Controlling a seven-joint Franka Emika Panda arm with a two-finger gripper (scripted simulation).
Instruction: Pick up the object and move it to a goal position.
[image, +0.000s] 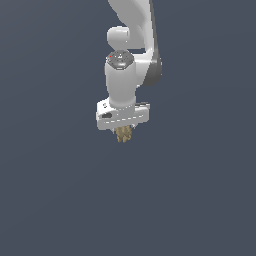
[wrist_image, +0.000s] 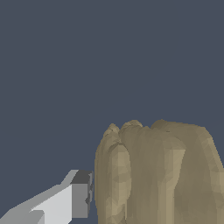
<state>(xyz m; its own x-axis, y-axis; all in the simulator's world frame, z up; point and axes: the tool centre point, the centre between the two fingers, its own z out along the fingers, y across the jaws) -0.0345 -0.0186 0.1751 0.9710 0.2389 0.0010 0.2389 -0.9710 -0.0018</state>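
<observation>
One gripper (image: 123, 131) is seen in the exterior view, pointed downward at the end of one white robot arm (image: 131, 45), and one object (image: 124, 134) is counted beneath it. The object is tucked directly under the wide white gripper body, with only its lower part protruding below; the fingertips themselves are hidden there. In the wrist view a single finger (wrist_image: 65, 203) (white with a dark grey pad) is shown lying just beside the object (wrist_image: 157, 175), touching or nearly touching its flank, while the other finger is out of sight, so whether the pincer is clamped on the object cannot be told. The object is rendered as a lumpy tan-brown mass with several rounded, finger-like lobes running lengthwise, much smaller than the gripper. Around everything, only a plain slate-blue background (image: 50, 200) is visible.
</observation>
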